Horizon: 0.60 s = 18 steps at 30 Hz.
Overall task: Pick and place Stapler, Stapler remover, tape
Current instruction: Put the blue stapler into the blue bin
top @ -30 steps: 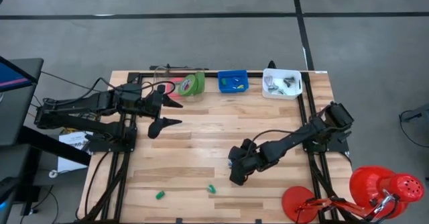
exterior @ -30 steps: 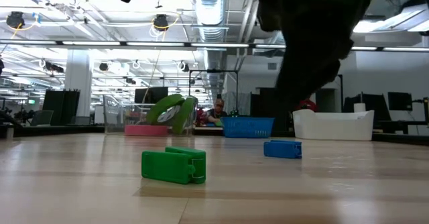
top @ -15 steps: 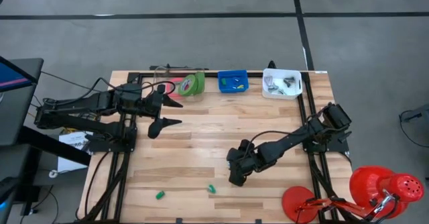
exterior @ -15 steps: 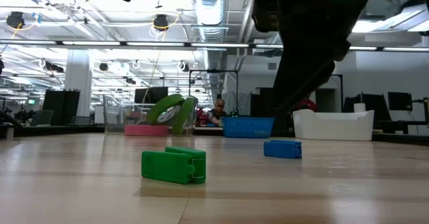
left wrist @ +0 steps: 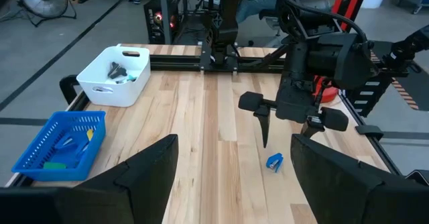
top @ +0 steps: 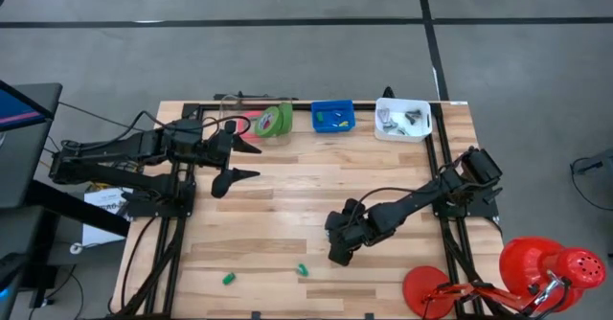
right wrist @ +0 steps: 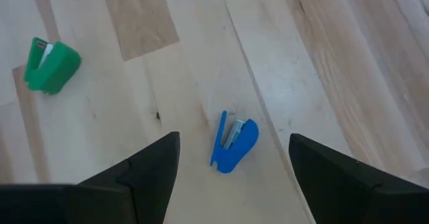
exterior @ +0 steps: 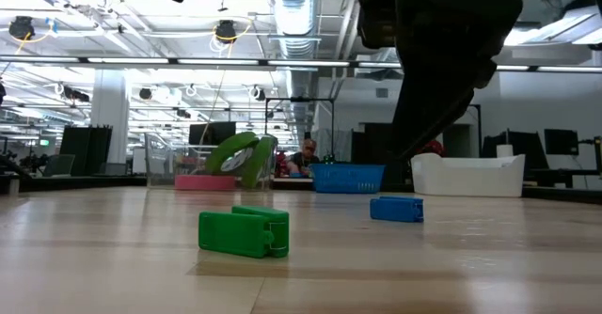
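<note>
**Right gripper poised above the small blue stapler**

The small blue plastic stapler [right wrist: 232, 142] lay flat on the pale wooden table [top: 287, 195], toward its near edge, and serves as the landmark here. Directly above it hung the right gripper [right wrist: 231, 163], fingers spread wide and holding nothing, the stapler showing in the gap between them but untouched. The step in hand looked like the approach for a pick; the next move would call for a straight descent, then closing across the stapler's narrow body, which lay slightly askew to the fingers. The right arm reached in from the table's right edge, elbow low, wrist tipped downward.

A small green plastic stapler [right wrist: 51, 65] sat near the blue one, another green piece [top: 229, 279] farther off. Well beyond, at the far edge, stood the green and pink-red tape rolls [top: 272, 122], a blue basket [top: 333, 118] and a white bin [top: 403, 119]. The left gripper [top: 241, 157] hovered beside the tape, open and empty.
</note>
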Tool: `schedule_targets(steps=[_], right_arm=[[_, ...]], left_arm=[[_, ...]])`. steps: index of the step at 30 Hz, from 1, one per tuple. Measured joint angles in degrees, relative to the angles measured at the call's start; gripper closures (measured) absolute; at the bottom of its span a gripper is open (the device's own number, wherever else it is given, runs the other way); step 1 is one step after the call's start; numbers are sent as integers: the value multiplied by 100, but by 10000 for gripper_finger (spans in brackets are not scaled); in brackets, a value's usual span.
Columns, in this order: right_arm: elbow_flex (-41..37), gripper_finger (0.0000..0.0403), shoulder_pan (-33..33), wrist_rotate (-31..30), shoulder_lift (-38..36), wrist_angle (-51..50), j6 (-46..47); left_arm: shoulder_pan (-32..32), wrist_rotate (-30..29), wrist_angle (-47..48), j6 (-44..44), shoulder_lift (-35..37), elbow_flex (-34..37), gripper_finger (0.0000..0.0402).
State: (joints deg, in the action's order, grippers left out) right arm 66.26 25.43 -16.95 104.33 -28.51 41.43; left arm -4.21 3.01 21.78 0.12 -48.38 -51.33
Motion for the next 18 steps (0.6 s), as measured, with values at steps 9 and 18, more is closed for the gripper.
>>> schedule_targets(steps=[9, 18], right_arm=[[-11, 132, -16, 11, 166, 142, 2], [19, 133, -56, 86, 432, 225, 151]], left_arm=[[0, 0, -4, 0, 0, 0, 124], [0, 0, -29, -22, -2, 2, 124]])
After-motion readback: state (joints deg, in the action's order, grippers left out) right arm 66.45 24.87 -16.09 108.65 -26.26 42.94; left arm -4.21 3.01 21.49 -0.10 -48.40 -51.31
